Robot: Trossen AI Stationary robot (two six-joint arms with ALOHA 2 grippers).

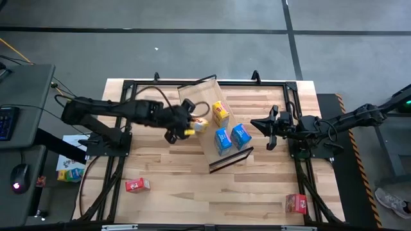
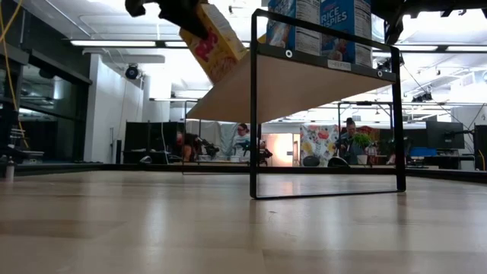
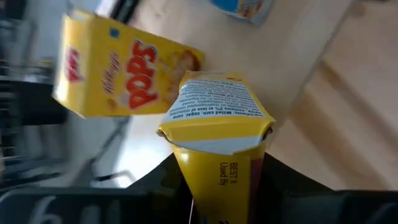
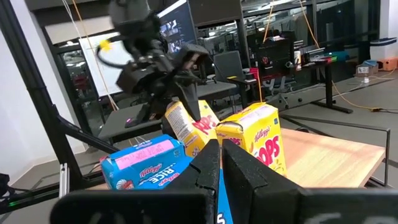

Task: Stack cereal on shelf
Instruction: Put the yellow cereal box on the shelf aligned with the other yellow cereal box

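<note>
Bare shelf point(image 1: 196, 96) board behind the standing yellow box point(image 1: 220, 113), two blue boxes point(image 1: 232, 137) crowding the front.

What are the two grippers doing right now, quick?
Left gripper: closed on a yellow cereal box over the shelf.
Right gripper: closed, holding nothing, beside the shelf.

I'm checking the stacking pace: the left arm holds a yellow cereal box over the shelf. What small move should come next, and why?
Probably lower the held yellow box onto the shelf beside the standing yellow box, then open the jaws. The left gripper grips it tilted above the board, not yet resting there. Two blue boxes already stand on the shelf. The right gripper waits shut, off the shelf's end.
</note>
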